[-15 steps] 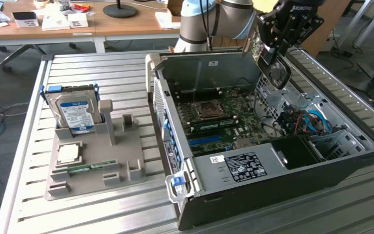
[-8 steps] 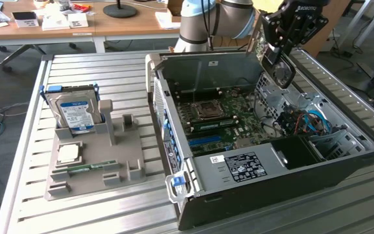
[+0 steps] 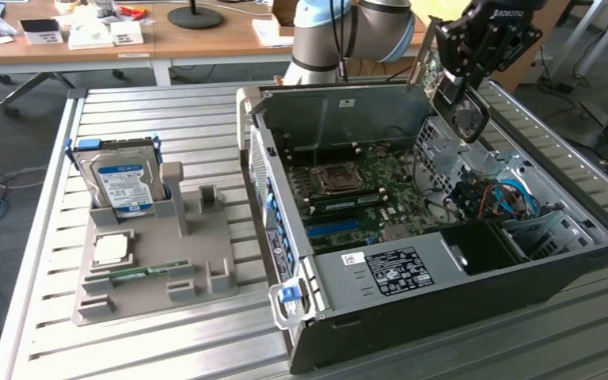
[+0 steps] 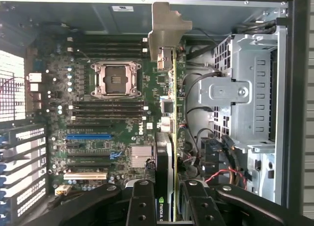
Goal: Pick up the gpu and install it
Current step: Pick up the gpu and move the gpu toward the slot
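Jaws closed on the gpu (image 4: 167, 147), which is held edge-on above the open computer case (image 3: 473, 289), clear of the motherboard (image 4: 103, 120). Its silvery end bracket (image 4: 169, 27) points away from the jaws. A hard drive (image 3: 123, 184) stands in a holder on the bench (image 3: 156, 111).

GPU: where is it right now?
Held in the gripper, the gpu hangs above the open computer case at the exterior view's upper right, near the drive cage.
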{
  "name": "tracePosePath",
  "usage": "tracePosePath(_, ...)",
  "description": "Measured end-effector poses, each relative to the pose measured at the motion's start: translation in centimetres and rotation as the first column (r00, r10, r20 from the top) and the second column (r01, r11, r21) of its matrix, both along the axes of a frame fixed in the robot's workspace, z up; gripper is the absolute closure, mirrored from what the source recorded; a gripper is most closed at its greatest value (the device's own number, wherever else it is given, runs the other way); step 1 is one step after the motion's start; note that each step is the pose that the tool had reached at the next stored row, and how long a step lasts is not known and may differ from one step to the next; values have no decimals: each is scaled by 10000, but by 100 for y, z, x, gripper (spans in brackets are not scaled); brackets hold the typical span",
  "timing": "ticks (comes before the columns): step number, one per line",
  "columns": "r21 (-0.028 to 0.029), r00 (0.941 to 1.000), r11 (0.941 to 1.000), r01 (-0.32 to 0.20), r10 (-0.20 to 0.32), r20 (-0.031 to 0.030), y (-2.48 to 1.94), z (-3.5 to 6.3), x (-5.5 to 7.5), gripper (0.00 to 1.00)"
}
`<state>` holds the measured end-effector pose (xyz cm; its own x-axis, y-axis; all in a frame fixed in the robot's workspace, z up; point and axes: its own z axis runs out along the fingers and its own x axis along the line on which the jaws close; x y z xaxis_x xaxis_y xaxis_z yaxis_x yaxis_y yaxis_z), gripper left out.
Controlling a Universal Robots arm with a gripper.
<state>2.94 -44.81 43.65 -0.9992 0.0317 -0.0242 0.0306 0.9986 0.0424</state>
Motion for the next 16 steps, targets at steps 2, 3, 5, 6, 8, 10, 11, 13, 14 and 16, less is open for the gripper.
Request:
tracePosePath(2, 0, 10000, 10000, 1, -1, 0, 0, 0, 31, 73)
tracePosePath(3, 0, 10000, 10000, 1, -1, 0, 0, 0, 45, 73)
tracePosePath(5, -1, 10000, 10000, 1, -1, 0, 0, 0, 88, 73)
tracePosePath(6, 0, 10000, 10000, 1, -1, 0, 0, 0, 103, 73)
tracePosePath(8, 0, 10000, 10000, 0, 0, 0, 0, 0, 134, 73)
tracePosePath(10, 0, 10000, 10000, 0, 0, 0, 0, 0, 166, 73)
tracePosePath(11, 0, 10000, 10000, 2, -2, 0, 0, 0, 182, 73)
tracePosePath(13, 0, 10000, 10000, 1, -1, 0, 0, 0, 217, 73)
tracePosePath(14, 0, 10000, 10000, 1, -1, 0, 0, 0, 234, 73)
tracePosePath(16, -1, 10000, 10000, 0, 0, 0, 0, 0, 267, 73)
